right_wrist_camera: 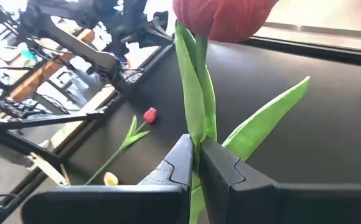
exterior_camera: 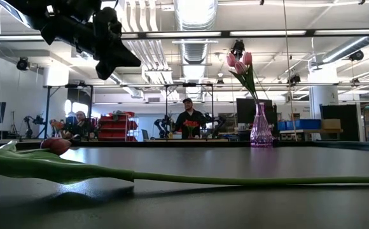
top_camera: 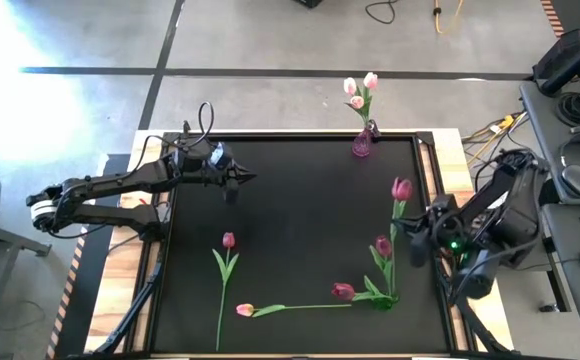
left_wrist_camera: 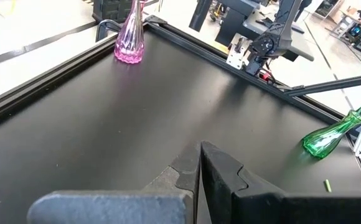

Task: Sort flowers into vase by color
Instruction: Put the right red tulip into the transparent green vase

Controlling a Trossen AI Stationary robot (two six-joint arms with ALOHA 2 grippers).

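Observation:
A pink glass vase (top_camera: pixel 361 145) (exterior_camera: pixel 261 127) (left_wrist_camera: pixel 129 43) stands at the table's far edge and holds pale pink tulips (top_camera: pixel 360 88). A green glass vase (top_camera: pixel 382 298) (left_wrist_camera: pixel 322 140) is at the near right. Two more maroon heads (top_camera: pixel 383 245) (top_camera: pixel 343 291) show beside it. My right gripper (top_camera: pixel 411 241) (right_wrist_camera: pixel 196 146), at the table's right edge, is shut on a maroon tulip (top_camera: pixel 402 188) (right_wrist_camera: pixel 224 15). My left gripper (top_camera: pixel 235 183) (left_wrist_camera: pixel 199 155) (exterior_camera: pixel 124 60) hovers shut and empty over the far left. One red-headed tulip (top_camera: pixel 228 240) (right_wrist_camera: pixel 149 115) and one pale-headed tulip (top_camera: pixel 244 310) lie flat on the mat. My right gripper pinches the maroon tulip's green stem (right_wrist_camera: pixel 196 124) a short way below the head, between its two fingers. The fingers lie across the stem and come about level from the table's right side. The head is lifted clear. The lower stem runs toward the green vase, where its end is hidden.
The black mat has a raised frame (top_camera: pixel 425 180) around it. There is open mat in the middle, between both arms. In the low view a long stem (exterior_camera: pixel 235 180) lies across the near table. People (exterior_camera: pixel 187 117) sit in the room beyond.

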